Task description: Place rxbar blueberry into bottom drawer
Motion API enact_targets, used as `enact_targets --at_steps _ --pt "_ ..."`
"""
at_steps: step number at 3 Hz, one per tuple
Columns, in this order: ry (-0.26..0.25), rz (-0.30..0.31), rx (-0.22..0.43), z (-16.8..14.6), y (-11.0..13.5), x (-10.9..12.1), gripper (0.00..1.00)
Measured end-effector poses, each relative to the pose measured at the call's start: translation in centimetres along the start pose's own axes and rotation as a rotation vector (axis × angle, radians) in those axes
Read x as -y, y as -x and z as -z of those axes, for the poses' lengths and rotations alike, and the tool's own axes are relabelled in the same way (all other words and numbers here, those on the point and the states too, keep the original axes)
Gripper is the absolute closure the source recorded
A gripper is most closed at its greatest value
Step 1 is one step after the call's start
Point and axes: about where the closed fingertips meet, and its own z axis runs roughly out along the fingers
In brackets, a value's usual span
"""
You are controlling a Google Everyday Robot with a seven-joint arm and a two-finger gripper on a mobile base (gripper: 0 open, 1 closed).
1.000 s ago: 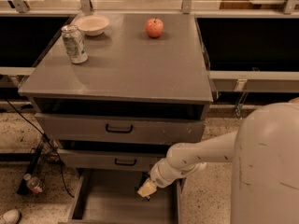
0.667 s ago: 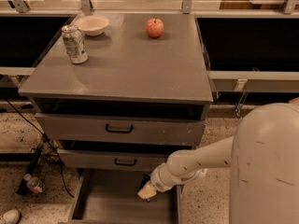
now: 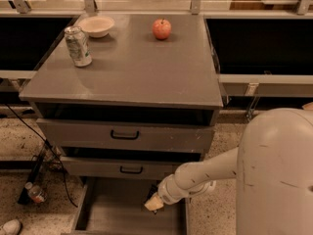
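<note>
The bottom drawer (image 3: 117,207) is pulled open below two upper grey drawers, and its grey inside shows plain and bare where I can see it. My gripper (image 3: 154,203) reaches down from the right on the white arm (image 3: 205,175) and hangs over the right part of this drawer, just in front of the middle drawer (image 3: 122,168). The rxbar blueberry does not show; it is not on the cabinet top, and I cannot tell whether it is in the gripper.
On the cabinet top (image 3: 132,67) stand a silver-green can (image 3: 78,46), a white bowl (image 3: 97,25) and a red apple (image 3: 162,29). The robot's white body (image 3: 276,173) fills the lower right. A bottle (image 3: 34,193) and cables lie on the floor at left.
The gripper has sunk slightly lower over the open bottom drawer. Nothing on the cabinet top has moved.
</note>
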Motion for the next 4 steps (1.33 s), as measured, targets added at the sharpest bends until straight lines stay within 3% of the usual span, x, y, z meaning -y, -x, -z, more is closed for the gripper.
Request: enact_targets --at_steps 2,4 --pt "0.013 -0.080 -0.016 -5.2 -1.7 2.2 1.00" --pt "-0.015 -0.092 -0.025 -5.7 -1.9 2.4 1.00"
